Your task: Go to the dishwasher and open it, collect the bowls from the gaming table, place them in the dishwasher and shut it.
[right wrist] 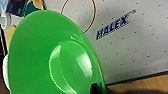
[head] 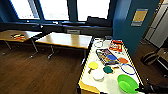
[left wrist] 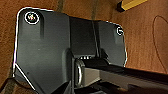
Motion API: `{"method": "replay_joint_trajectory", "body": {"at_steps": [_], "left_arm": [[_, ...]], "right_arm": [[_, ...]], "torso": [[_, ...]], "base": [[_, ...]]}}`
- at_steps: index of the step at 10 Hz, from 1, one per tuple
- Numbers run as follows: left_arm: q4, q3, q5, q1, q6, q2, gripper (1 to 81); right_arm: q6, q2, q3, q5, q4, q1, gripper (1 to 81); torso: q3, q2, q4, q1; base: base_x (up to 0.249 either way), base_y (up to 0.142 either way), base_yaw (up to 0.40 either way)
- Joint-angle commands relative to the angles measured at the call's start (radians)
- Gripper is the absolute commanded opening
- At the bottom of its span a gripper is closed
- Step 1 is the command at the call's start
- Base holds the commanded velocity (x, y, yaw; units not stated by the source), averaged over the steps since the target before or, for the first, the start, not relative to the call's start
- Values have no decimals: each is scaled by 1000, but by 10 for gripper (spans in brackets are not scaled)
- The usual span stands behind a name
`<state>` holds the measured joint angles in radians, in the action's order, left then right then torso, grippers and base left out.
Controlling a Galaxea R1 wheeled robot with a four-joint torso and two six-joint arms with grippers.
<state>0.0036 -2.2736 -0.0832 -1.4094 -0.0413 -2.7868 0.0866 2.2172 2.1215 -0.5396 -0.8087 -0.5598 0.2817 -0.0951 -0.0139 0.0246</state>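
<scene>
The gaming table point(head: 110, 86) has a white top and a yellow edge and runs away from me at the right. Several bowls stand on it: a large green bowl point(head: 127, 83) at the near end, then a white bowl point(head: 97, 74), a teal bowl point(head: 108, 69), a yellow bowl point(head: 93, 65) and an orange bowl point(head: 122, 60). My right gripper point(head: 139, 88) reaches in from the lower right and is at the green bowl's near rim. In the right wrist view the green bowl point(right wrist: 55, 57) looms large over the dotted white table top point(right wrist: 140, 47). The dishwasher is out of view.
A thin blue ring point(head: 128, 69), a picture box point(head: 108, 56) and a red packet point(head: 115, 46) also lie on the table. Wood-topped tables point(head: 65, 40) stand to the left on the brown floor point(head: 37, 72). A blue wall point(head: 130, 35) rises at the right. The left wrist view shows floor point(left wrist: 140, 37).
</scene>
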Motion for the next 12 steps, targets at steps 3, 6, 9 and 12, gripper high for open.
{"method": "replay_joint_trajectory", "body": {"at_steps": [3, 6, 9, 12], "left_arm": [[6, 17, 51, 39, 4, 2, 811], [6, 19, 51, 40, 4, 1, 811], [6, 19, 51, 43, 6, -1, 811], [6, 20, 51, 49, 6, -2, 811]], "right_arm": [[-2, -170, -146, -57, -9, 137, 10], [-34, -234, -231, -56, -7, 122, 10], [-97, -296, -324, -37, -9, 53, 10], [-160, -336, -385, -19, -10, -10, 10]], "torso": [[0, 0, 0, 0], [0, 0, 0, 0], [0, 0, 0, 0], [0, 0, 0, 0]], "base": [[0, 0, 0], [0, 0, 0], [0, 0, 0], [0, 0, 0]]}}
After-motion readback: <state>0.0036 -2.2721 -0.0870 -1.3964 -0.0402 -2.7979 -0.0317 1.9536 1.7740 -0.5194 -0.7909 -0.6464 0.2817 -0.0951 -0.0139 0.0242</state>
